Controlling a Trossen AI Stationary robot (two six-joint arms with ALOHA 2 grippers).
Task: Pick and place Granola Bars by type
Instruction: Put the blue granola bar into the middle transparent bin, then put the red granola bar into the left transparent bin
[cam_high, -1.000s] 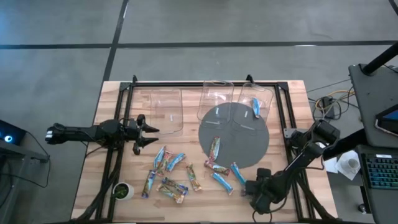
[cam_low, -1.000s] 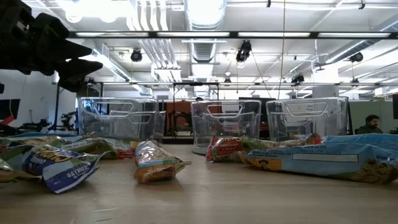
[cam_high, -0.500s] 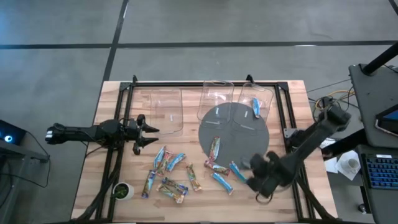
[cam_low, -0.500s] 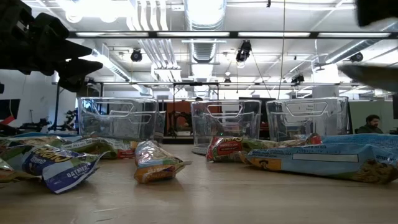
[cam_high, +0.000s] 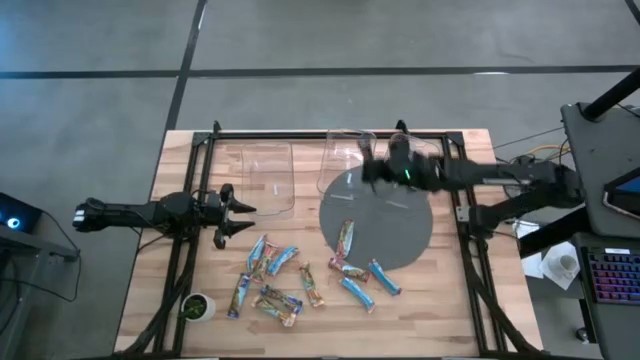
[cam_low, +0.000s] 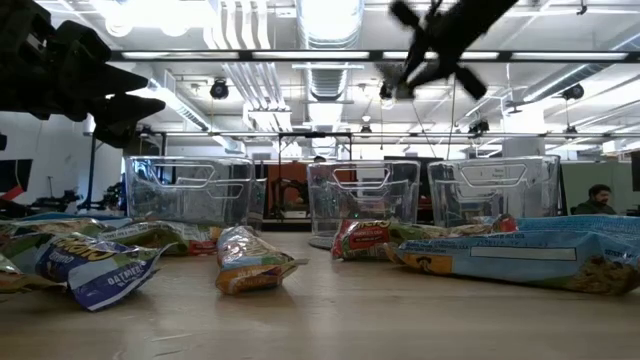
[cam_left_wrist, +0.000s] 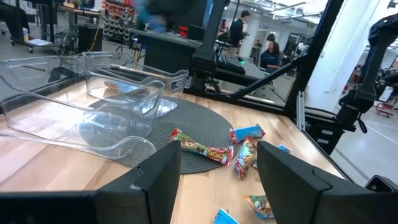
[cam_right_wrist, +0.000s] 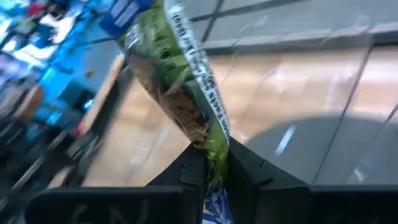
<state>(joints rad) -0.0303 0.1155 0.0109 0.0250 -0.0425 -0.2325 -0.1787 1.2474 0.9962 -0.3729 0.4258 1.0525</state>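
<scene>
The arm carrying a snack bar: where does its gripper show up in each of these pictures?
High view: right gripper at the table's far side, over the middle clear bin.
Low view: dark shape near the top, above that bin.
Left wrist view: not clearly in it.
Right wrist view: bottom centre, shut on a green-and-blue bar.
Shared landmark: the middle clear bin.

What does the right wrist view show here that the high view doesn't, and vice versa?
Only the right wrist view: a green-and-blue bar clamped in the right claw. Only the high view: the left claw, open and waiting at the table's left, and the loose bars lying near it. Both: the round grey mat and the wooden table.
</scene>
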